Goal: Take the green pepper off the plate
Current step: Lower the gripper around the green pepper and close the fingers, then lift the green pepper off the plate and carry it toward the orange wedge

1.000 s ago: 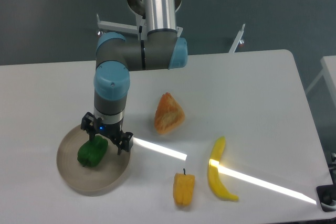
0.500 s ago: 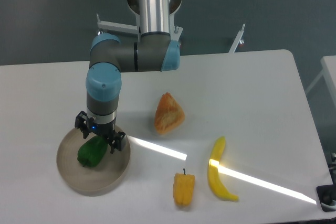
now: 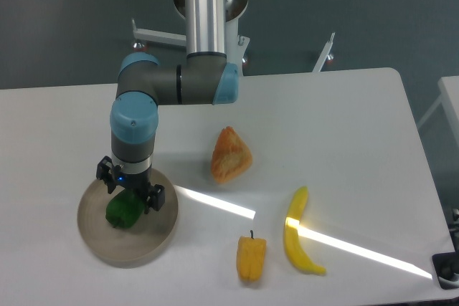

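One second is enough to see a clear change: my gripper (image 3: 130, 191) has moved to the left and a little lower, from the right edge of the green pepper (image 3: 123, 210) to a place directly above it. The pepper itself has not moved; it lies near the middle of the plate (image 3: 154, 238). The jaws stand apart, one finger at the upper left of the pepper and the other at its right side, so they are on both sides of it and not closed on it. I judge that the alignment is nearly finished and that what remains is a short descent and then the closing. Some things I cannot see well. The wrist covers the top of the pepper, so I cannot tell if the fingertips already touch it or are just above it, and from this one fixed camera the height over the plate is difficult to judge. The upper part of the arm is cut off by the top of the picture. On the table to the right, well apart from the plate, lie a piece of bread (image 3: 231, 155), a yellow pepper (image 3: 251, 257) and a banana (image 3: 299, 234).
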Available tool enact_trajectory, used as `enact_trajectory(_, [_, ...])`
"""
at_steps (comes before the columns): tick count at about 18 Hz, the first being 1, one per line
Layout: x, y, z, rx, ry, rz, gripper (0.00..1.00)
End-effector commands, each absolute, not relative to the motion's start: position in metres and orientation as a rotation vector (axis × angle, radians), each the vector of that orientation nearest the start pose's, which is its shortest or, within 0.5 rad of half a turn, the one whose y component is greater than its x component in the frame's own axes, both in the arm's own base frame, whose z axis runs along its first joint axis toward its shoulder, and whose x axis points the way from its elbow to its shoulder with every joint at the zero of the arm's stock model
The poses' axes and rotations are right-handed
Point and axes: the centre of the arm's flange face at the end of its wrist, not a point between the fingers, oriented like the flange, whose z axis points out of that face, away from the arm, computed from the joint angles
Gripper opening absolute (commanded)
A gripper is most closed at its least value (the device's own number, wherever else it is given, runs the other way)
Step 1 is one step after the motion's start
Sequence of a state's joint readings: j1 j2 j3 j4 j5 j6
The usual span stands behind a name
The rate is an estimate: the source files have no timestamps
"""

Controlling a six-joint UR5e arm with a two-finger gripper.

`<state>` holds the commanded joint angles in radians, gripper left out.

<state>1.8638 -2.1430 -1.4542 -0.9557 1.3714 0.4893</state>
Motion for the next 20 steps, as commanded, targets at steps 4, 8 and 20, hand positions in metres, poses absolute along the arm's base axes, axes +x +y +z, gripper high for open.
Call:
enact_trajectory(4, [-0.055, 0.711, 0.269, -2.894, 0.309, -0.179, 0.48])
enact_trajectory(8, [-0.056, 0.71, 0.273, -2.889, 0.314, -0.174, 0.28])
enact_trajectory(20, [-0.154, 0.686, 0.36, -2.811, 0.259, -0.017, 0.28])
